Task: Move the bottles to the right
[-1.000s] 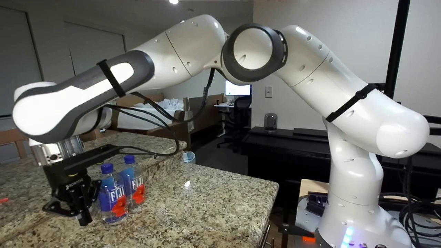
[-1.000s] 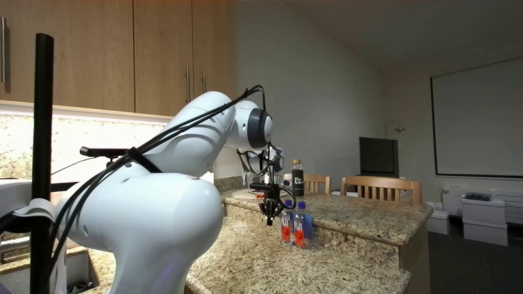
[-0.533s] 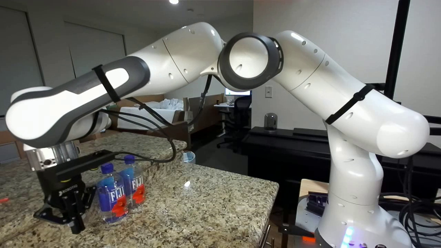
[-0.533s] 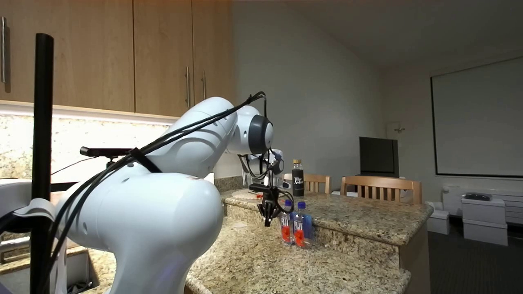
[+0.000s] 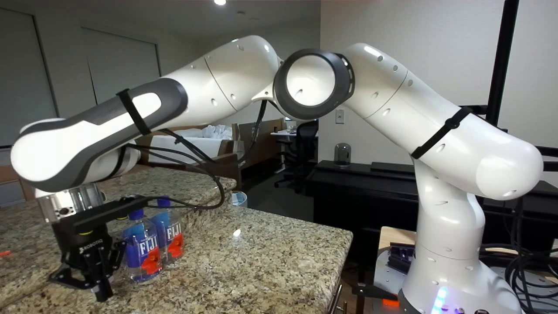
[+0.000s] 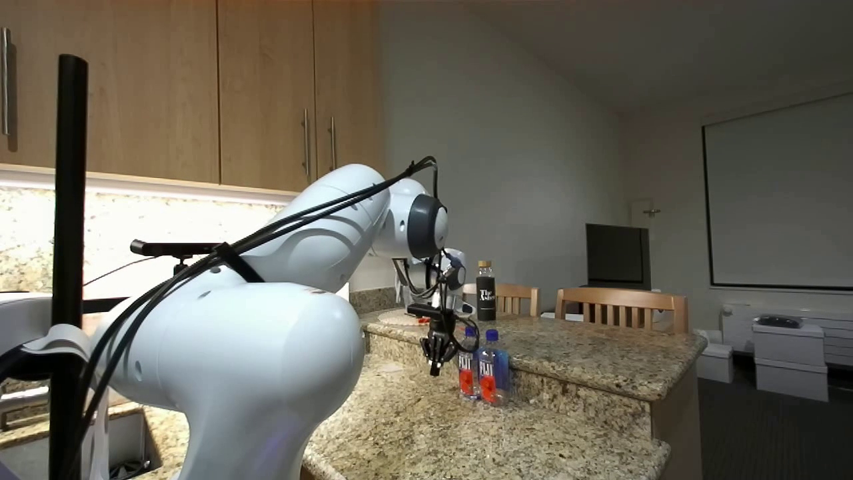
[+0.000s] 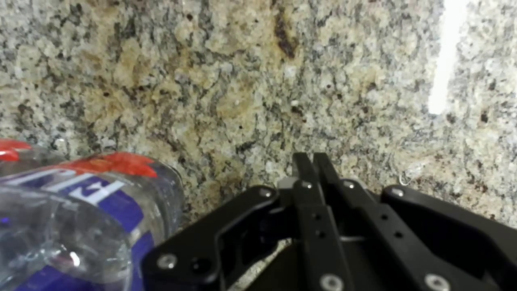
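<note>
Two clear water bottles with blue caps and blue-and-red labels stand upright side by side on the granite counter. The bottle closer to my gripper shows in both exterior views [image 5: 144, 250] [image 6: 468, 373], and the farther bottle [image 5: 173, 237] also shows there [image 6: 492, 377]. In the wrist view the closer bottle [image 7: 117, 202] fills the lower left, with part of the farther bottle [image 7: 14, 149] at the left edge. My gripper [image 7: 310, 158] is shut with nothing between its fingers. In both exterior views [image 5: 103, 296] [image 6: 435, 370] it points down low over the counter, beside the closer bottle and apart from it.
A raised granite ledge [image 6: 580, 347] runs behind the bottles. A dark bottle with a cork-coloured cap [image 6: 486, 297] stands on that ledge. A black cable [image 5: 218, 192] loops from the wrist near the bottle caps. The counter's edge [image 5: 346, 250] lies toward the robot base.
My gripper has come down closer to the counter beside the bottles, moving slightly away from them and then slightly back. It stays shut. The bottles have not moved.
</note>
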{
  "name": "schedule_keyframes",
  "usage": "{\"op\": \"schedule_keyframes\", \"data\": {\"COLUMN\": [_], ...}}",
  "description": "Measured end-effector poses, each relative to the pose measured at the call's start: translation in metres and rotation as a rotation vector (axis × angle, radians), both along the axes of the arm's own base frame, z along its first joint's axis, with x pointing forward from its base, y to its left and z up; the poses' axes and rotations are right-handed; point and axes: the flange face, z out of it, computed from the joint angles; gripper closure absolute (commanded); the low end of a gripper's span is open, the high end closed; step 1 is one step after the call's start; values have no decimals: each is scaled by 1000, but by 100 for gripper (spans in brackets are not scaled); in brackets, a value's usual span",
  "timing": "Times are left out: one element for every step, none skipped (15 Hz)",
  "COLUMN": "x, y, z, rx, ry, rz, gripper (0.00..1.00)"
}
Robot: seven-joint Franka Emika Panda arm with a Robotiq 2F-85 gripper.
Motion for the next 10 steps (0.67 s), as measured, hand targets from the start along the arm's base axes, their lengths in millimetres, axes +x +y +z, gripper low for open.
{"op": "schedule_keyframes", "data": {"x": [0, 0, 0, 0, 0, 0, 0, 0, 1, 1], "y": [-1, -2, -3, -4, -5, -6, -7, -8, -8, -9], "z": [-1, -2, -3, -3, -3, -4, -4, -4, -4, -4], "rx": [0, -1, -1, -2, -3, -3, -4, -4, -4, -4], "ry": [4, 8, 12, 17, 22, 26, 28, 28, 28, 28], "rz": [-2, -4, -5, -7, -8, -10, -11, -12, -13, -14], "gripper": [92, 93, 92, 92, 92, 92, 93, 93, 92, 92]}}
